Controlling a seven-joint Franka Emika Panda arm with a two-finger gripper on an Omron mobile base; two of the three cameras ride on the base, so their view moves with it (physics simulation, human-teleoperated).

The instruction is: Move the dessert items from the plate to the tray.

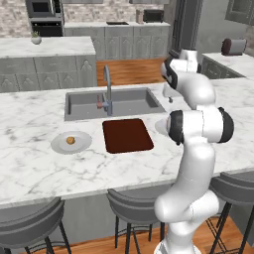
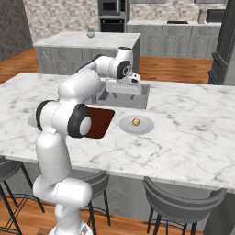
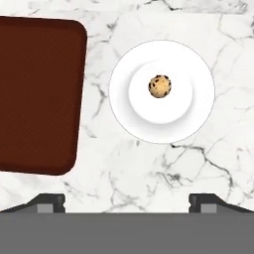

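So you've got the jaws spread wide, hanging high over the counter (image 3: 149, 168). One cookie (image 3: 159, 86) sits dead centre on the white plate (image 3: 198, 114), right beside the tray (image 3: 34, 94). It's tiny and round, so drop off-centre and it'll probably roll away.

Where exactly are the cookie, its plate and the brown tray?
cookie (image 3: 159, 86), hand view, its speckled top.
plate (image 3: 198, 119), hand view, bare white rim.
tray (image 3: 37, 94), hand view, flat dark middle.
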